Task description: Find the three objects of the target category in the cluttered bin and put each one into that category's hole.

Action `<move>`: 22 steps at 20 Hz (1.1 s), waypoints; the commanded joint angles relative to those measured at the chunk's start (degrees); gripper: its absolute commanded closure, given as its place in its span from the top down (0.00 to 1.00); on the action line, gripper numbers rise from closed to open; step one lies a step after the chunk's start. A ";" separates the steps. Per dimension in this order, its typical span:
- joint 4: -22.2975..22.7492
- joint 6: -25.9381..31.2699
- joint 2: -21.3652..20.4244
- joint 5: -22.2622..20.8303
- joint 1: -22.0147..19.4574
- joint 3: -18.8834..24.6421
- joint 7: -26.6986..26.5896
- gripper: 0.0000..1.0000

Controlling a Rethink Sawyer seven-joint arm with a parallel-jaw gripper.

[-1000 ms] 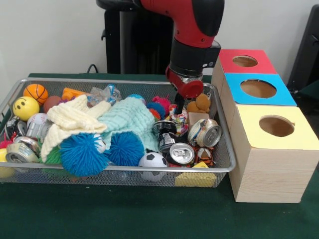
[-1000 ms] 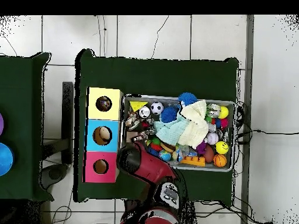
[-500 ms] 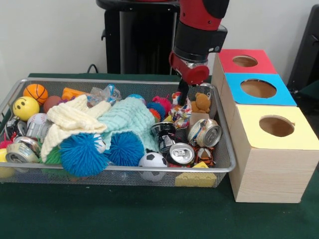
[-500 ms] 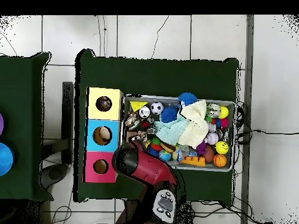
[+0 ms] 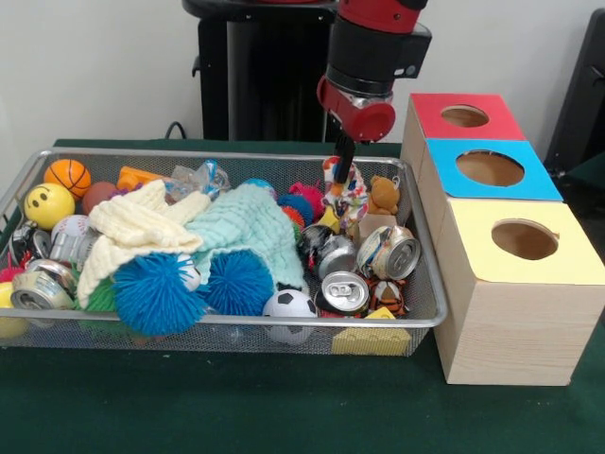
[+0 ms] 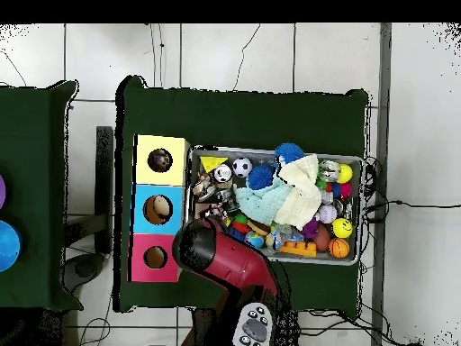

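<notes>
My gripper (image 5: 342, 157) hangs over the right end of the wire bin (image 5: 227, 323), shut on the top of a multicoloured plush toy (image 5: 346, 195). The toy dangles from it, its lower end still level with the clutter, beside a small brown teddy bear (image 5: 383, 196). To the right stand three boxes with round holes: red (image 5: 464, 115), blue (image 5: 490, 167) and yellow (image 5: 525, 239). In the overhead view the red arm (image 6: 212, 257) covers the gripper and the toy; the red box (image 6: 155, 258) lies right beside it.
The bin holds drink cans (image 5: 345, 290), a soccer ball (image 5: 289, 305), blue spiky balls (image 5: 151, 293), cream and mint cloths (image 5: 241, 227), a basketball (image 5: 68, 175) and a smiley ball (image 5: 48, 205). The box row stands against the bin's right side.
The arm has risen, drawing the multicoloured plush toy up out of the clutter. A dark can near it has shifted.
</notes>
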 commanded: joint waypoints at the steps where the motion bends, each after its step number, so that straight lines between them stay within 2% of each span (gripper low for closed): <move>1: -5.37 9.46 -2.58 0.79 0.90 -0.93 8.03 0.00; 4: -6.73 13.94 -4.14 0.14 2.26 -3.15 8.49 0.00; 8: -7.53 16.90 -5.38 0.07 3.65 -4.58 9.51 0.00; 22: -7.80 22.46 -8.72 -0.46 5.40 -7.15 9.89 0.00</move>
